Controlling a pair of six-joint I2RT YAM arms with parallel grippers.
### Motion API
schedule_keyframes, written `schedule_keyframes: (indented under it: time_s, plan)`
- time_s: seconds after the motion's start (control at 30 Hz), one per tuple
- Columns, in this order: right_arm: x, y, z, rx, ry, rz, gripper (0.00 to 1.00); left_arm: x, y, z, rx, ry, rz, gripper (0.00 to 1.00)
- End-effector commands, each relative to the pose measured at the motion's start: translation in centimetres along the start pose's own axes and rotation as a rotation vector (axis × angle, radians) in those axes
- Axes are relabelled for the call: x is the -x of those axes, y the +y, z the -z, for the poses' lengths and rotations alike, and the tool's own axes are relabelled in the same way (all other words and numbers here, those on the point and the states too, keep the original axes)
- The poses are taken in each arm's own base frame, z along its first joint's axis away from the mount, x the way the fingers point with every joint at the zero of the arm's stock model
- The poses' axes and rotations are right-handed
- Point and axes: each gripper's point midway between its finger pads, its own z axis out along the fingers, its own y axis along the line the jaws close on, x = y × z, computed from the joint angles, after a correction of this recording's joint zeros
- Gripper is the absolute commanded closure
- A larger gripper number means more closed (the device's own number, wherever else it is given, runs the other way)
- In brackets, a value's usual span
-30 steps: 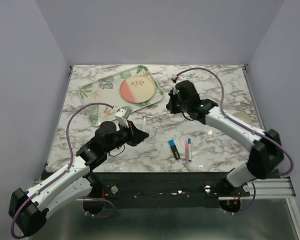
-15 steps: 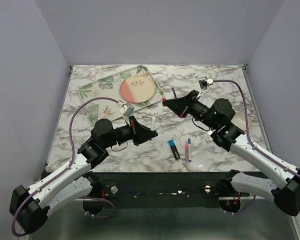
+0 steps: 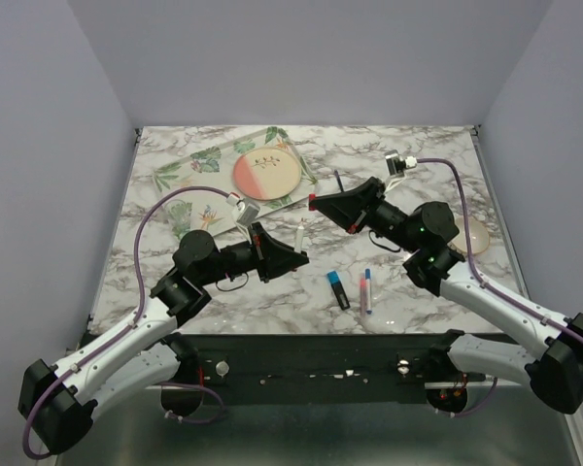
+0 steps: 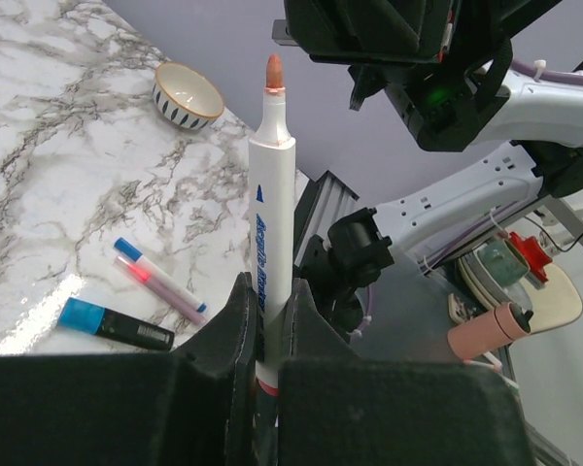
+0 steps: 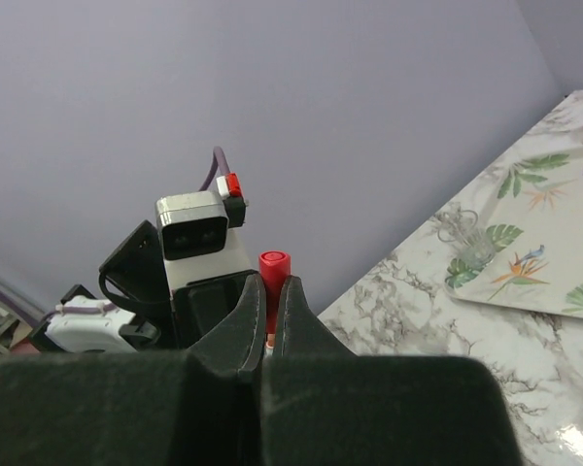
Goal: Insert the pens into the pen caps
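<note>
Gripping a slim white red-tipped pen (image 4: 272, 194), left jaws face right jaws pinching a red tubular cap (image 5: 274, 267).

We see a tabletop (image 3: 369, 146) of white marble with grey veins, closed in on 3 sides by plain pale lavender walls (image 3: 301, 58). We note a black rail (image 3: 311, 351) along its near edge, and soft, even light that leaves a small glare on the marble close to that edge.
</note>
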Motion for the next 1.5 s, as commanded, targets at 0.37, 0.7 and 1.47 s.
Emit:
schedule_keyframes:
  time_s: [0.37, 0.7, 1.47]
  plan:
    - [-1.5, 1.4, -0.9, 0.093, 0.028, -0.019, 0.99, 1.6, -2.0, 0.0, -0.078, -0.034, -0.032, 1.00]
    - [-2.3, 1.6, -1.0, 0.093, 0.047, -0.025, 0.99, 1.5, -1.8, 0.0, -0.065, -0.036, -0.034, 1.00]
    - [-6.2, 1.1, 0.2, -0.031, 0.073, 0.075, 0.99, 3.1, -1.0, 0.2, 0.015, -0.098, -0.039, 1.00]
